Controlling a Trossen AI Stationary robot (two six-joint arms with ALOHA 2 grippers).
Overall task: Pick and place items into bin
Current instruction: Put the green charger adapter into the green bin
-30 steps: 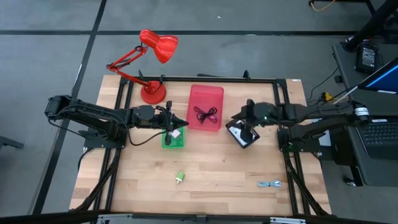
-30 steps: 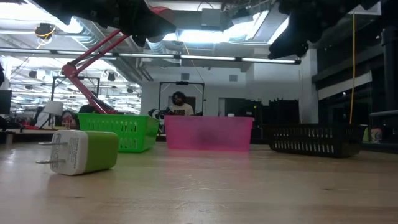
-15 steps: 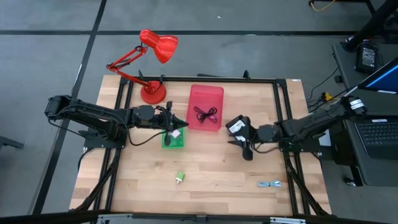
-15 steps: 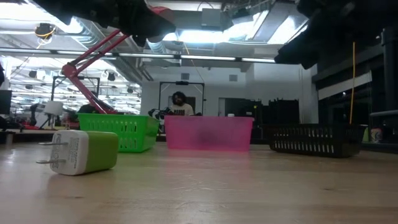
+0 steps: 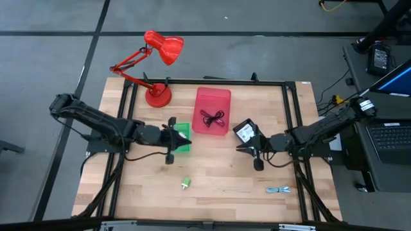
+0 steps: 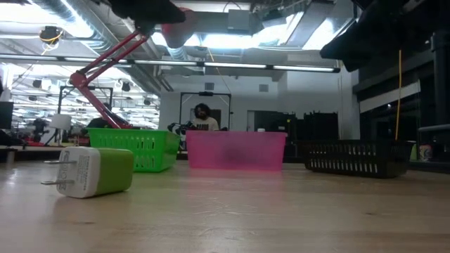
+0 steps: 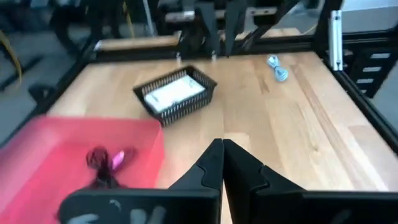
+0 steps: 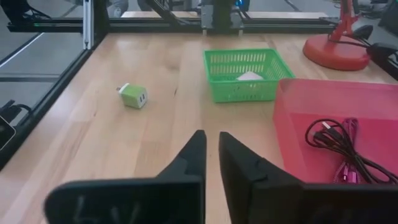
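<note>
A green charger [image 5: 185, 183] lies on the wood near the table's middle front, also in the low view [image 6: 91, 171]. A blue-grey coiled cable [image 5: 278, 190] lies at the near right. The pink bin [image 5: 212, 110] holds black and maroon cables [image 8: 339, 140]. A white packet [image 7: 171, 93] lies in the black basket [image 5: 244, 131], and another white piece [image 8: 250, 76] lies in the green basket [image 8: 244, 74]. My left gripper [image 7: 222, 155] is shut and empty over the green basket [image 5: 183, 147]. My right gripper [image 8: 211, 143] hovers just near of the black basket, its fingers a narrow gap apart with nothing between.
A red desk lamp [image 5: 157, 64] stands at the far left corner. A black frame [image 5: 292, 115] runs round the table's edges. A person [image 6: 204, 118] sits in the room far behind the table. Bare wood lies along the near half.
My right gripper has left the black basket and gone toward the table's near edge, ending beside the basket. My left gripper has shifted a little toward the near edge, still over the green basket. The items lie where they were.
</note>
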